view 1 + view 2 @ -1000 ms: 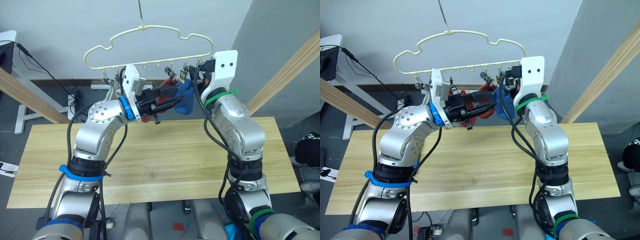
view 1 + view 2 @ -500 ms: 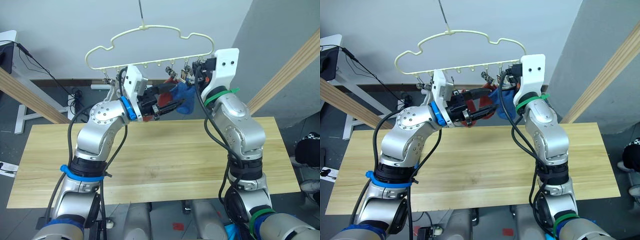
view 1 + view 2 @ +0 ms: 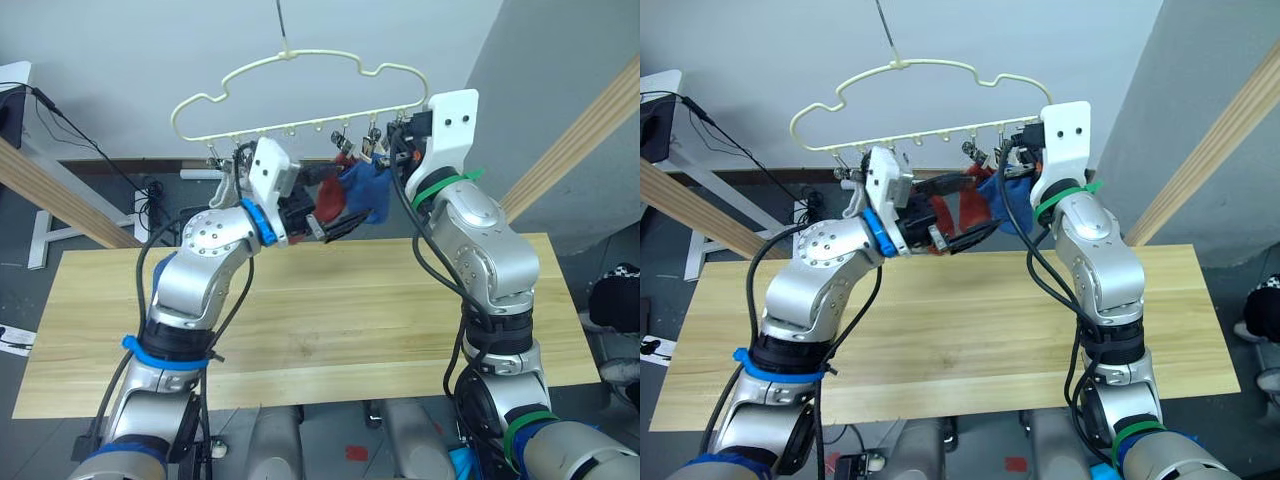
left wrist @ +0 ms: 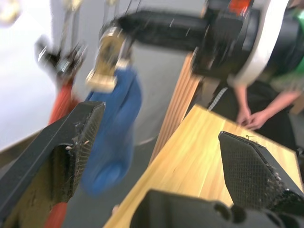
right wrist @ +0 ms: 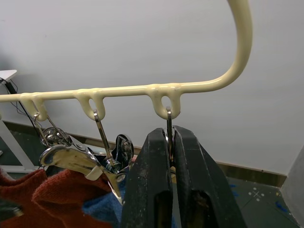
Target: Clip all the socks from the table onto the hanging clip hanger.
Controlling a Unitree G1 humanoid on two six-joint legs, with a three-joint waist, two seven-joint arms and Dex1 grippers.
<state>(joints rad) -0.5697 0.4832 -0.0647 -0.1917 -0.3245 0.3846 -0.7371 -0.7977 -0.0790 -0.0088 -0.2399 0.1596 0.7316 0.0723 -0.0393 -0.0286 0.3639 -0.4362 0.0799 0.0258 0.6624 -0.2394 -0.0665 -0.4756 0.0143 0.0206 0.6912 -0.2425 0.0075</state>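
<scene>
The cream clip hanger (image 3: pixel 300 90) hangs above the table's (image 3: pixel 330 320) far edge. A blue sock (image 3: pixel 365 190) dangles from a metal clip (image 4: pixel 107 61) near the hanger's right end. A rust-red sock (image 3: pixel 328 203) hangs just to its left. My left gripper (image 3: pixel 340 200) stands wide open around the two socks, its fingers (image 4: pixel 71 142) clear of the fabric. Up at the hanger's rightmost loop my right gripper (image 5: pixel 168 135) is shut on the thin wire of a clip.
Thick wooden poles slant past on the right (image 3: pixel 590 130) and the left (image 3: pixel 50 190). Cables and a white stand (image 3: pixel 40 230) sit on the floor behind the table at the left. A person's hands (image 4: pixel 251 116) show beyond the table.
My left gripper has opened wide and let go of the blue sock, which stays hanging from its clip. The right gripper has closed at the hanger's right end.
</scene>
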